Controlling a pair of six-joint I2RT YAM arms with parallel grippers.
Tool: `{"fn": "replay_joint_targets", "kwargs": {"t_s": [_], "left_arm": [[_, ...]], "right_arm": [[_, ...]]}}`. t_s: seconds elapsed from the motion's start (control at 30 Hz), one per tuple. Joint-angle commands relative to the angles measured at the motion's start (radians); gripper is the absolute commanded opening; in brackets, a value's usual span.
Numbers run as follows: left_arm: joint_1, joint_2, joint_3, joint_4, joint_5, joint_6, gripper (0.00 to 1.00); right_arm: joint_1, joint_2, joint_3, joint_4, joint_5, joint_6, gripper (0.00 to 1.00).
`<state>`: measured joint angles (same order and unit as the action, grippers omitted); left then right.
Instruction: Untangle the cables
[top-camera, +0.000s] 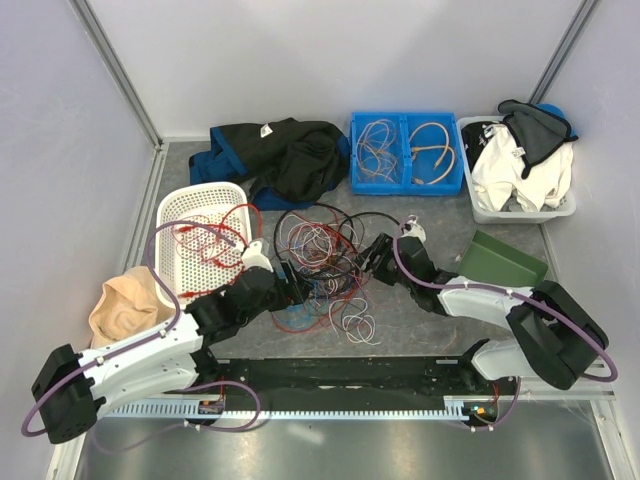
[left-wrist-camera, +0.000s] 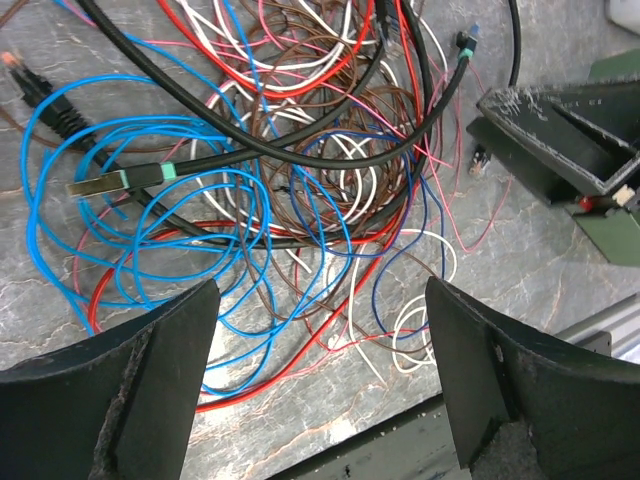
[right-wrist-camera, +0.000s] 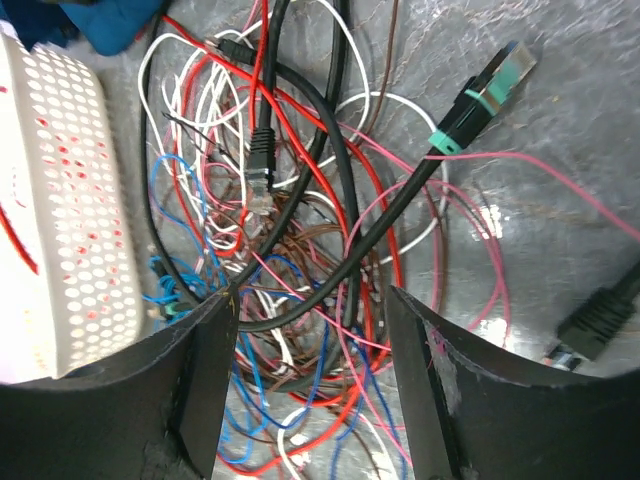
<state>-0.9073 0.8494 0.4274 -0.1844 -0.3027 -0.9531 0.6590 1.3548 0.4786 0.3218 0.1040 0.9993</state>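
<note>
Only writing I spotted was a white tag (top-camera: 267, 129) on the dark jacket (top-camera: 300, 160), too small for me to read. The white basket (top-camera: 200, 192) held loops of red wire (top-camera: 205, 240). The blue bin (top-camera: 356, 150) had thin wires (top-camera: 377, 148) in its left half and tan wires (top-camera: 432, 150) in its right. The grey tub (top-camera: 520, 213) was stuffed with clothes. A green tray (top-camera: 505, 262) sat by the right arm, a beige cloth (top-camera: 125, 305) by the left.

The cables (top-camera: 320, 262) lay heaped mid-surface (top-camera: 420, 320) between both arms. The left end effector (left-wrist-camera: 320, 288) hung over them, spread wide and gripping nothing. The right end effector (right-wrist-camera: 310, 295) also had its fingers apart, with strands running under the gap.
</note>
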Motion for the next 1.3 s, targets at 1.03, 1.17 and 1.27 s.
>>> {"fn": "replay_joint_targets", "kwargs": {"t_s": [1.03,1.17,1.27], "left_arm": [[-0.001,-0.107,0.011,-0.041,-0.147,0.011,0.89],[-0.001,-0.105,0.048,0.012,-0.124,0.140,0.89],[-0.002,-0.105,0.063,0.135,-0.053,0.250,0.91]], "right_arm": [[0.010,-0.422,0.182,-0.433,0.174,-0.313,0.00],[0.017,-0.491,0.256,-0.550,0.175,-0.390,0.00],[0.021,-0.511,0.299,-0.590,0.116,-0.418,0.00]]}}
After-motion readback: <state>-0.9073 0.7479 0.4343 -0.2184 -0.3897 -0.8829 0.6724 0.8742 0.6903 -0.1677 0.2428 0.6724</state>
